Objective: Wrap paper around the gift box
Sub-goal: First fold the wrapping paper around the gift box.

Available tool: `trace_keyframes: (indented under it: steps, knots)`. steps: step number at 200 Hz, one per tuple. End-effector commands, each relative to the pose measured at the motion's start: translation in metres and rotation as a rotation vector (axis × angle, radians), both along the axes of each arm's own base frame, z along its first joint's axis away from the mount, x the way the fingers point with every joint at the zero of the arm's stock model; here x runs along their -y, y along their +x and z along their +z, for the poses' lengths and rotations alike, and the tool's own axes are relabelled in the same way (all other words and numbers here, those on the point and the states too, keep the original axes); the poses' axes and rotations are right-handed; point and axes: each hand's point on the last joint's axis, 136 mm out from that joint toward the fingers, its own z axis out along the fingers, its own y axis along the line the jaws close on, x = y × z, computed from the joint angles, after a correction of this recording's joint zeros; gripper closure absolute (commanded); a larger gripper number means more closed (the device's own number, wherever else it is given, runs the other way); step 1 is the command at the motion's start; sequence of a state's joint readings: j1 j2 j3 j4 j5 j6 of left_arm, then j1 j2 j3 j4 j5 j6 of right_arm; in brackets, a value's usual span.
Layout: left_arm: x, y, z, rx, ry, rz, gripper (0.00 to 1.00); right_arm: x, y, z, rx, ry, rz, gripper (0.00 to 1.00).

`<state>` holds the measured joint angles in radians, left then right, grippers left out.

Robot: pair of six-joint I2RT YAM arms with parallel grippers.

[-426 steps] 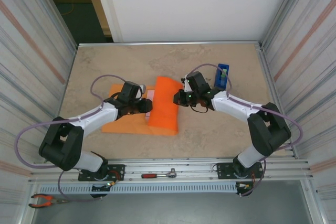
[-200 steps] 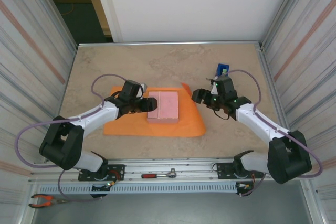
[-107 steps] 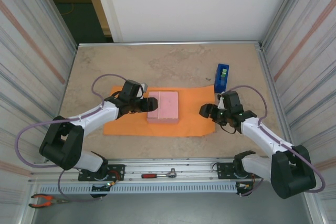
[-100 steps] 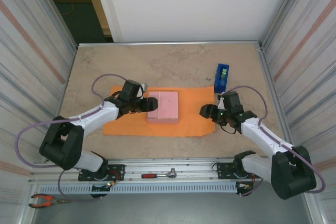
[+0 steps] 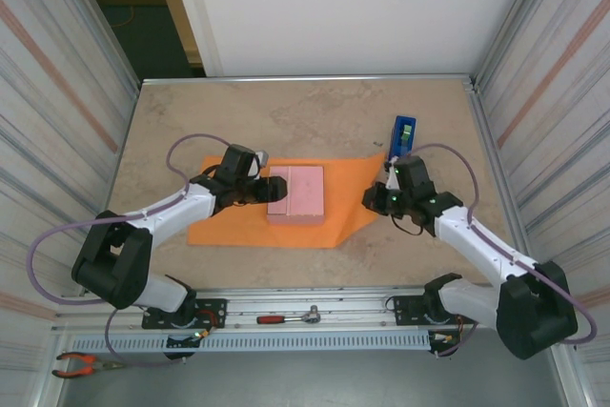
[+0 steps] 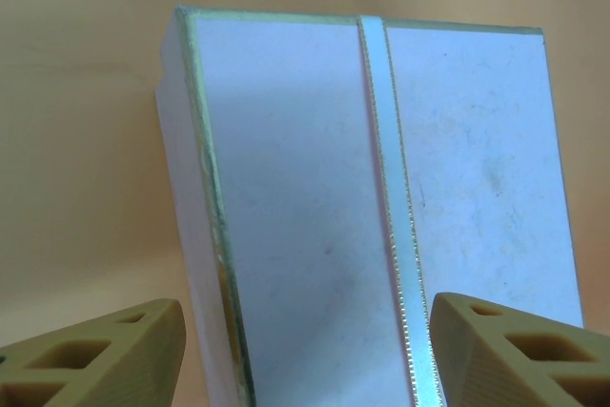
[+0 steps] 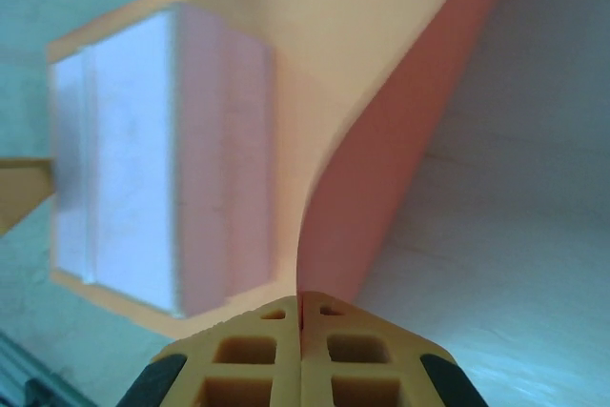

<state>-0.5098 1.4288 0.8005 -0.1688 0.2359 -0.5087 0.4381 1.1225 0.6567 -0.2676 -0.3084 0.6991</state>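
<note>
Since half a second ago, the right gripper [image 5: 374,199] has clamped shut on the right edge of the thin, matte, bright orange paper sheet [image 5: 238,224] and pulled it up and inward, curling that side. The small, flat, pale pink gift box [image 5: 296,193], crossed by a silvery ribbon strip [image 6: 386,188], lies mid-sheet. The left gripper [image 5: 270,190] stands partly open, its tan fingers [image 6: 105,350] astride the box's left end, gripping nothing.

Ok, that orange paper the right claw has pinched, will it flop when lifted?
Probably floppy: the orange paper curves softly up from the table to the right claw. It looks thin, so it is likely light. It could slide, though the gift box resting on it should anchor it.
</note>
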Motion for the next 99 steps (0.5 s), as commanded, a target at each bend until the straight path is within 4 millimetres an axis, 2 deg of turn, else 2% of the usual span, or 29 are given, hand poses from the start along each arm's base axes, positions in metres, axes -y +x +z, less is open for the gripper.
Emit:
trace_keyframes:
  steps: [1,49,74,99]
  knots:
    - [0.003,0.008,0.020,0.034,-0.017,-0.014,0.30,-0.034,0.004,0.022,0.044,0.004,0.082,1.00]
    - [0.009,0.016,0.049,0.066,-0.078,0.020,0.25,-0.104,-0.005,0.032,0.070,-0.004,0.248,1.00]
    - [0.015,0.022,0.064,0.073,-0.127,0.041,0.23,-0.128,-0.011,0.033,0.075,-0.003,0.306,1.00]
    - [0.022,0.026,0.075,0.089,-0.152,0.041,0.21,-0.140,-0.014,0.030,0.069,-0.013,0.334,1.00]
